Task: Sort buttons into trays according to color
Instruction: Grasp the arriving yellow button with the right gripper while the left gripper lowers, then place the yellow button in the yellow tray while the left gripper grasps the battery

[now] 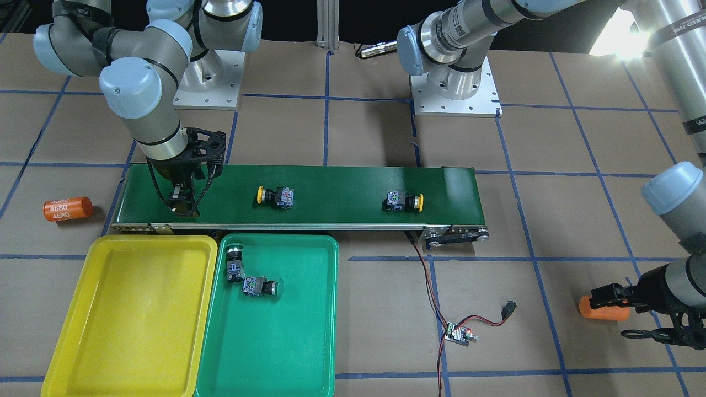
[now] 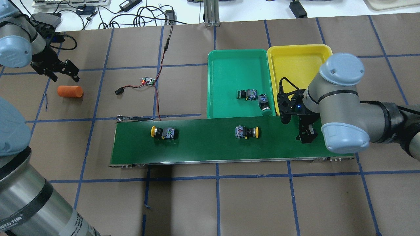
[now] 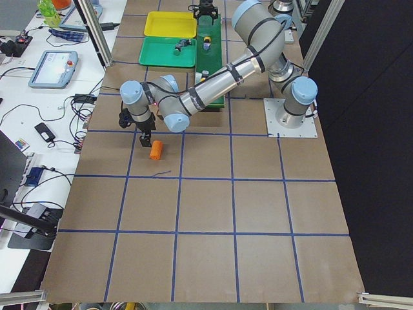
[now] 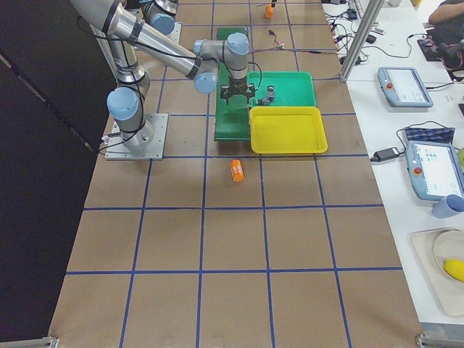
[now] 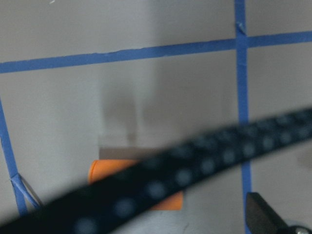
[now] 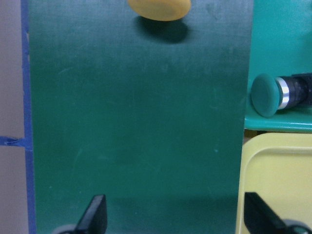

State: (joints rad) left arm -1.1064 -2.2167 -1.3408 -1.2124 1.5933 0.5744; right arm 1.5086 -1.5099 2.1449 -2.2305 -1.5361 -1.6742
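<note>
Two yellow buttons [image 2: 164, 132] [image 2: 246, 132] lie on their sides on the conveyor belt [image 2: 203, 147]. Two green buttons [image 2: 247, 94] [image 2: 264, 105] lie in the green tray [image 2: 229, 72]. The yellow tray [image 2: 297, 62] beside it holds nothing. My right gripper [image 2: 306, 132] is open and empty, low over the belt's right end, beside the trays. In the right wrist view a yellow cap [image 6: 158, 9] lies ahead and a green cap [image 6: 265, 95] at the right. My left gripper [image 2: 64, 76] is open and empty, far left.
An orange cylinder [image 2: 70, 91] lies just below my left gripper. Another orange cylinder [image 1: 67, 208] lies beyond the belt's end near my right arm. A small circuit board [image 2: 148, 80] with red-black wires lies beyond the belt's left end.
</note>
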